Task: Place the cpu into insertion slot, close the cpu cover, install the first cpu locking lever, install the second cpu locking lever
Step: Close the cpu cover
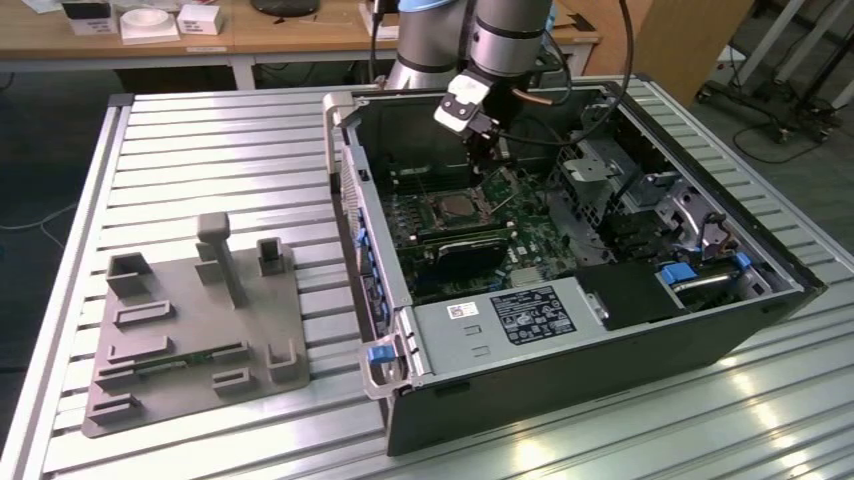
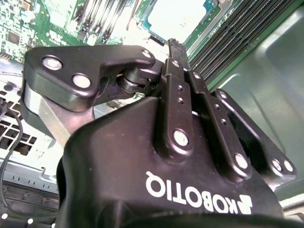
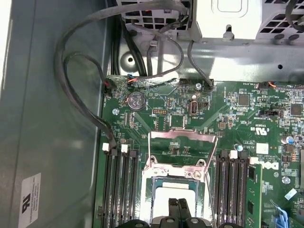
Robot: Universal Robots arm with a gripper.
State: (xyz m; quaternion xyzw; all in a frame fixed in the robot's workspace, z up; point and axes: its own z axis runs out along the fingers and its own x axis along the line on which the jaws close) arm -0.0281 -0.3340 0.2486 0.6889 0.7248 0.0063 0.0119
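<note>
The cpu (image 3: 167,192), a square chip with a silvery top, lies in the insertion slot (image 3: 145,198) on the green board; it also appears in the second wrist view (image 2: 178,18) and the exterior view (image 1: 462,208). The cpu cover (image 3: 182,134), a thin metal frame, stands swung back off the slot, with the board showing through its cut-out. My gripper (image 3: 178,204) hangs just above the chip's edge. Its fingers are shut together with nothing visible between them, as the second wrist view (image 2: 173,45) confirms. In the exterior view the gripper (image 1: 489,160) reaches down into the open computer case.
Black memory slots (image 3: 121,185) flank the socket on both sides. Grey cables (image 3: 80,95) loop along the case wall. A grey power-supply box (image 1: 514,315) fills the case's near end. A grey fixture plate (image 1: 200,340) sits on the slatted table at the exterior view's left.
</note>
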